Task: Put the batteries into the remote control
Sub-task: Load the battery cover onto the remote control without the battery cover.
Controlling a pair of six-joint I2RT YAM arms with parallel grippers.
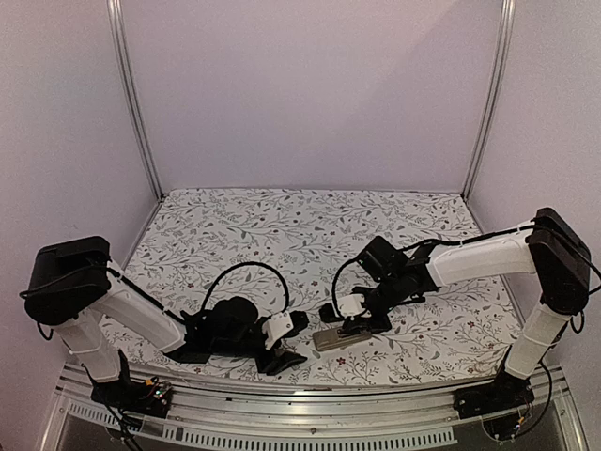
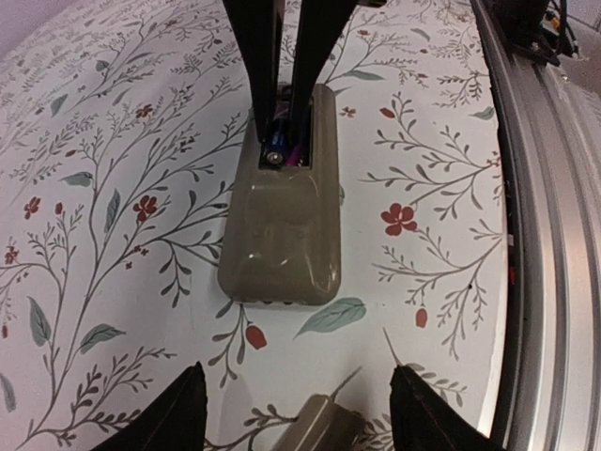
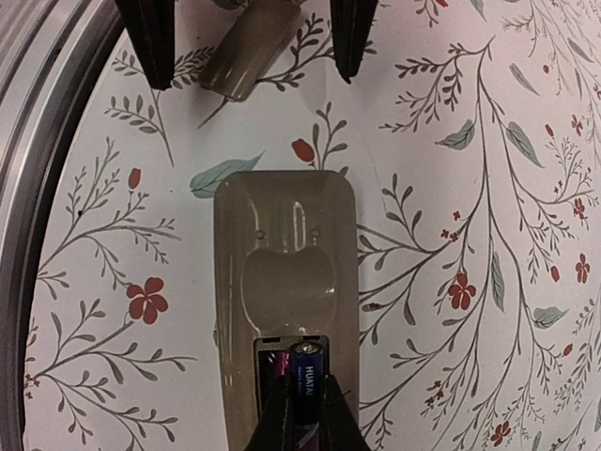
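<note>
Clamping 1 slim dark battery (image 3: 306, 366), right gripper (image 3: 302, 421) holds it — perhaps seated — in glossy tan remote (image 3: 286, 254); left gripper (image 2: 296, 399) released

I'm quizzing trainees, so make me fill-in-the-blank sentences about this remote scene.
The remote lies with its ___ side up. The right claw pinches a ___ at the remote's open recess. The left claw is ___, straddling the cover piece. Missing: back; battery; open.
</note>
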